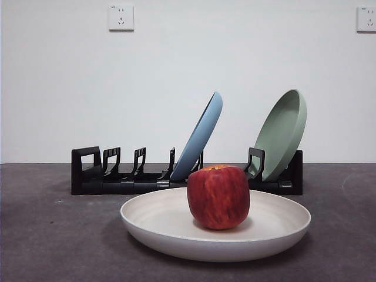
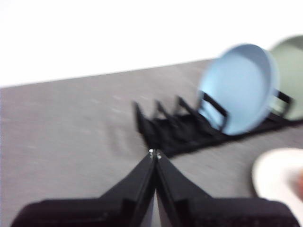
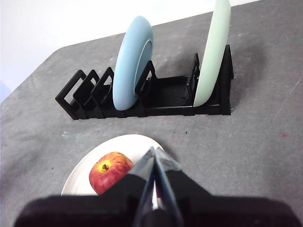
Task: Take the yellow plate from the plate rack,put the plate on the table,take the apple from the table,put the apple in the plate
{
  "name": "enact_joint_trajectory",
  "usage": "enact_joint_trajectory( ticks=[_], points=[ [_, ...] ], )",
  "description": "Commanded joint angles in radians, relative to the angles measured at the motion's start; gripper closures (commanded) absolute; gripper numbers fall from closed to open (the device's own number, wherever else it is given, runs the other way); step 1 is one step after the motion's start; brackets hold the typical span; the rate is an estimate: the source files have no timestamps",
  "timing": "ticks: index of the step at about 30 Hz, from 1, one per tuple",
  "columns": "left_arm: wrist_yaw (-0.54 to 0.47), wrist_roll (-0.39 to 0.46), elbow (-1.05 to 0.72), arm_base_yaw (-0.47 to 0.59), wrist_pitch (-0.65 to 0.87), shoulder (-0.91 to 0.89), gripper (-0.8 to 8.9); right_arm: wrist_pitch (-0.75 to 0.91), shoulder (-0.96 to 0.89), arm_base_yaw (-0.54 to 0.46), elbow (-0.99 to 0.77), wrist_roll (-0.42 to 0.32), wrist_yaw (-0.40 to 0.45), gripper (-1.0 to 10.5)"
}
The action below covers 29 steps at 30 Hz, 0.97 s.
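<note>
- Front view: apple seated upright in yellow plate, plate flat on table just in front of plate rack; light blue plate and sage green plate leaning in rack slots. No gripper visible here. Task looks complete.
- Left wrist view: left gripper pressed closed, empty, raised well back from rack and cream plate edge. Blurred picture, so likely in motion; a careless swing could clip the leaning blue plate.
- Right wrist view: right gripper closed tight, holding nothing, hovering well clear of plate and apple. Dropping and sweeping sideways could nudge the apple out or shove the plate.
</note>
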Motion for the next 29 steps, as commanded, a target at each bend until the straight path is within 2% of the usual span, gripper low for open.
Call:
enact_joint_trajectory(
  ticks=[1,8,18,29],
  points=[
    [0.001,0.045,-0.015,0.075,0.017,-0.014,8.16,0.005,0.0,0.001,-0.008,0.008,0.0,9.5],
    [0.006,0.049,-0.144,0.164,0.111,-0.077,8.16,0.005,0.0,0.001,-0.008,0.008,-0.001,9.5],
    [-0.002,0.039,-0.373,0.169,0.244,-0.198,8.16,0.005,0.0,0.001,-0.008,0.008,0.0,9.5],
    [-0.002,0.024,-0.46,0.169,0.243,-0.198,8.16,0.005,0.0,0.001,-0.008,0.008,0.0,9.5]
  ],
)
